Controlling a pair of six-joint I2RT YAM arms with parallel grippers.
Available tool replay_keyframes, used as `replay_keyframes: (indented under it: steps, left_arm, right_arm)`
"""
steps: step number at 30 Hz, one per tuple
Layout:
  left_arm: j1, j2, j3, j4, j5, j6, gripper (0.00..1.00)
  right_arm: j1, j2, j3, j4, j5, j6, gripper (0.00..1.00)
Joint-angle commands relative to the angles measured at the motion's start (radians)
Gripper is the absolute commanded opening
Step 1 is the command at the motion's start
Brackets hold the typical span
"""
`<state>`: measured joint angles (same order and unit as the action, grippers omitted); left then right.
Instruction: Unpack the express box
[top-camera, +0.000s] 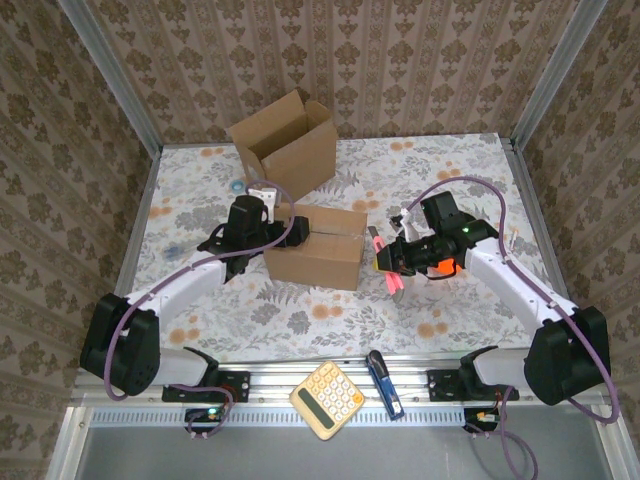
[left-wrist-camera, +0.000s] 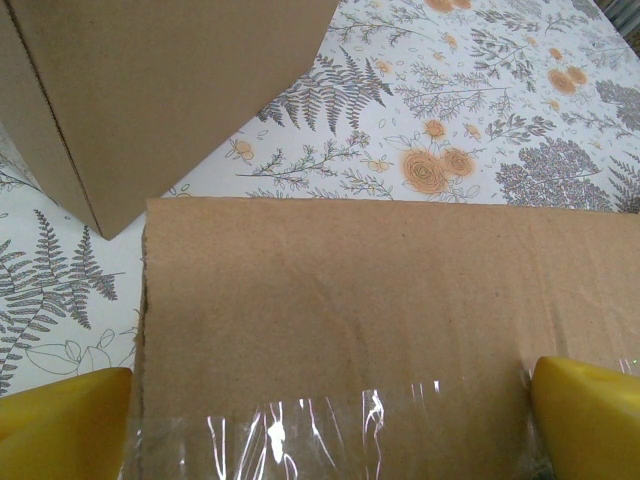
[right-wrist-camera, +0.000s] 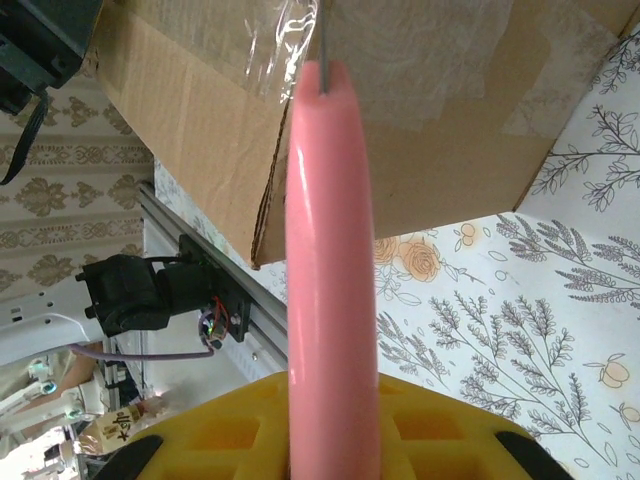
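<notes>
The sealed express box (top-camera: 318, 247) lies mid-table with clear tape (right-wrist-camera: 400, 50) over its seam. My left gripper (top-camera: 291, 232) is open at the box's left end. In the left wrist view its yellow fingers (left-wrist-camera: 60, 425) stand wide on either side of the taped cardboard top (left-wrist-camera: 380, 300). My right gripper (top-camera: 402, 255) is shut on a pink utility knife (top-camera: 393, 283) at the box's right end. Seen from the right wrist, the knife's handle (right-wrist-camera: 330, 250) runs up from between the yellow jaws. Its thin blade (right-wrist-camera: 322, 35) is close to the tape on the box end (right-wrist-camera: 200, 110).
A second cardboard box (top-camera: 288, 145), flaps open, stands behind the sealed one. A yellow calculator (top-camera: 327, 400) and a blue tool (top-camera: 384, 383) lie on the front rail. Small bits (top-camera: 432, 328) dot the floral tablecloth. Patterned walls close in three sides.
</notes>
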<state>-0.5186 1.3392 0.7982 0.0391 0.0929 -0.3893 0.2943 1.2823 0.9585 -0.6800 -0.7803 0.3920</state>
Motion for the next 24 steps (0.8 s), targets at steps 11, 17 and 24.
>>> replay_keyframes:
  steps: [11,17,24]
  left_arm:
    - [-0.008,0.011,-0.031,-0.093,0.005,0.031,1.00]
    - [-0.008,0.005,-0.031,-0.097,0.004,0.032,1.00]
    - [-0.007,0.003,-0.030,-0.099,0.003,0.033,1.00]
  right_arm:
    - [-0.010,0.021,-0.020,0.039,-0.043,0.008,0.00]
    - [-0.010,0.036,-0.021,0.043,-0.037,0.006,0.00]
    - [-0.010,0.048,-0.020,0.054,-0.036,0.007,0.00]
